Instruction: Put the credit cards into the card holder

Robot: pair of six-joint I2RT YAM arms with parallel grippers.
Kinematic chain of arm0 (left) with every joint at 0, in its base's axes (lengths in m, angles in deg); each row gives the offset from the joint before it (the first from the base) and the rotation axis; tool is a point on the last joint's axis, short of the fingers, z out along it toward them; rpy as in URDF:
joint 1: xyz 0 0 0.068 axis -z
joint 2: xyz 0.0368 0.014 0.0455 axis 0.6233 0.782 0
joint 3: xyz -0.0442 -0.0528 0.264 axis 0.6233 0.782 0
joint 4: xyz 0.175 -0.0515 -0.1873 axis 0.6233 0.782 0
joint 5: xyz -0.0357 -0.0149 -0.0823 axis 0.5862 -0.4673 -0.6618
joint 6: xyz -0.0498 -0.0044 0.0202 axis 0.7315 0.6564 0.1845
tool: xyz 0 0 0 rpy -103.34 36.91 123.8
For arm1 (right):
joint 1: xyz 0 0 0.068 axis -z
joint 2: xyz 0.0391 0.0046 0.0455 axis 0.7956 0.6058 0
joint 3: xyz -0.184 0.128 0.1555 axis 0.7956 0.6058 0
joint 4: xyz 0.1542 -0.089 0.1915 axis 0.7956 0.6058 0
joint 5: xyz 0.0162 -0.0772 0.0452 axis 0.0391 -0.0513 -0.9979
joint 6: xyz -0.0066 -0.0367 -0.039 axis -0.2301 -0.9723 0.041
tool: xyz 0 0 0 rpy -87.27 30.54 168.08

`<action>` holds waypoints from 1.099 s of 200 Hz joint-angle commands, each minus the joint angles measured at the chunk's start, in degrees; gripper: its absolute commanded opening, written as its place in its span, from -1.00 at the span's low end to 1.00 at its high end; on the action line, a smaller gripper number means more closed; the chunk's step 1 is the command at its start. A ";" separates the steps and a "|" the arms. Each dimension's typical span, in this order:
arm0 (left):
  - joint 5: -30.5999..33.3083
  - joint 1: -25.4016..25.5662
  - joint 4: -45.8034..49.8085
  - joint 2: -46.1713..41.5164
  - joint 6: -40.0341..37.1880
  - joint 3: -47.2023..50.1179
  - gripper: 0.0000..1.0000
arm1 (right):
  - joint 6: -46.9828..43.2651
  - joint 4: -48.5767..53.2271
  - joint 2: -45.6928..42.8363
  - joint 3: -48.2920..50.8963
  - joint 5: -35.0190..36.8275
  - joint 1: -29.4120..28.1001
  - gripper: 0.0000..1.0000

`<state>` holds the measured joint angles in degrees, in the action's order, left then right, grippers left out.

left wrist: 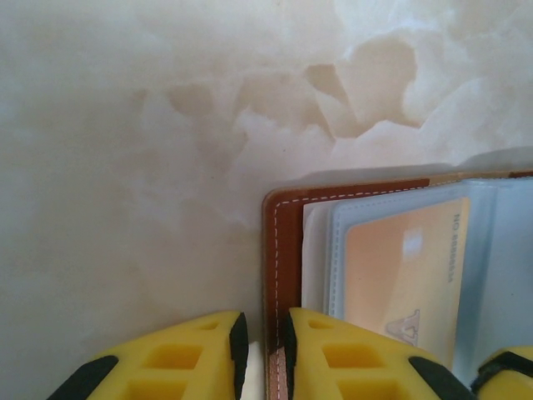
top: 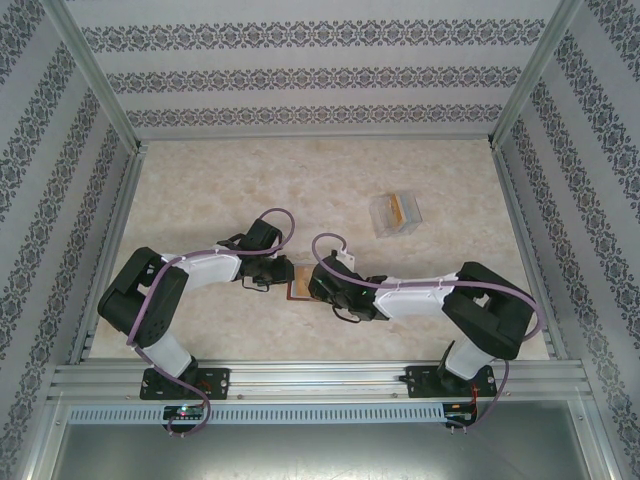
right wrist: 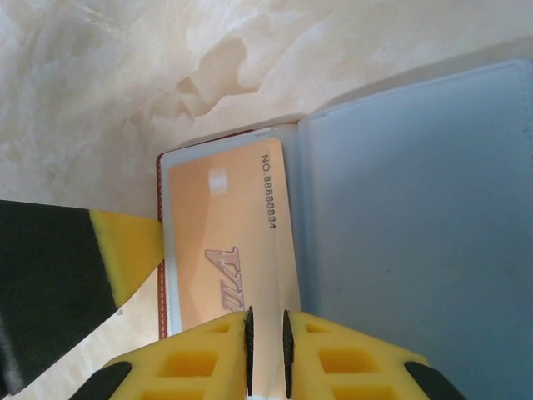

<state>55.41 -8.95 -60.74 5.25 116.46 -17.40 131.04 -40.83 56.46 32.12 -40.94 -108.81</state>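
Our left gripper (left wrist: 265,346) clamps the card holder (left wrist: 283,242) by its edge; right gripper (right wrist: 266,342) seemingly pinches the orange credit card (right wrist: 225,250) just ahead; a skewed push could jam it.

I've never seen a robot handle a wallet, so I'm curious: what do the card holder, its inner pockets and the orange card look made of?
The card holder: reddish-brown leather or imitation, matte, with white stitching along its edge. The inner pockets: likely soft translucent plastic, pale blue-grey; the card shows through. The orange credit card: seemingly stiff plastic, smooth, with printed number.
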 commanded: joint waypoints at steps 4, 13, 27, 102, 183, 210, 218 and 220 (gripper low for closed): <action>-6.64 2.01 -2.89 4.91 0.21 1.83 -0.55 | -1.25 1.58 2.08 -1.38 0.06 0.29 -0.59; -6.44 1.96 -2.64 4.72 0.18 1.84 -0.55 | -1.25 2.04 2.29 -1.73 -0.10 0.26 -0.48; -6.29 1.95 -2.97 4.47 0.35 2.25 -0.55 | -1.42 2.41 2.37 -2.20 -0.32 0.20 -0.39; -6.62 1.95 -2.83 4.90 0.15 1.94 -0.55 | -1.77 0.67 4.83 -3.40 -2.83 0.31 -0.65; -4.61 2.01 -1.33 2.85 -0.12 1.85 -0.39 | -5.06 2.11 0.75 -2.88 -0.65 -0.11 -0.62; -3.75 1.95 -0.84 1.84 -0.07 1.71 -0.37 | -6.31 5.90 -3.82 -1.90 1.95 -0.07 -0.41; -3.72 1.96 -0.70 1.77 -0.22 1.67 -0.37 | -6.40 7.43 -5.50 -1.61 2.68 -0.07 -0.34; -3.67 1.95 -0.61 1.72 -0.25 1.66 -0.37 | -6.40 7.70 -5.82 -1.56 2.83 -0.07 -0.32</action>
<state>54.56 -8.93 -61.44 4.85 116.44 -17.29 126.56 -36.57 55.72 29.96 -41.68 -108.74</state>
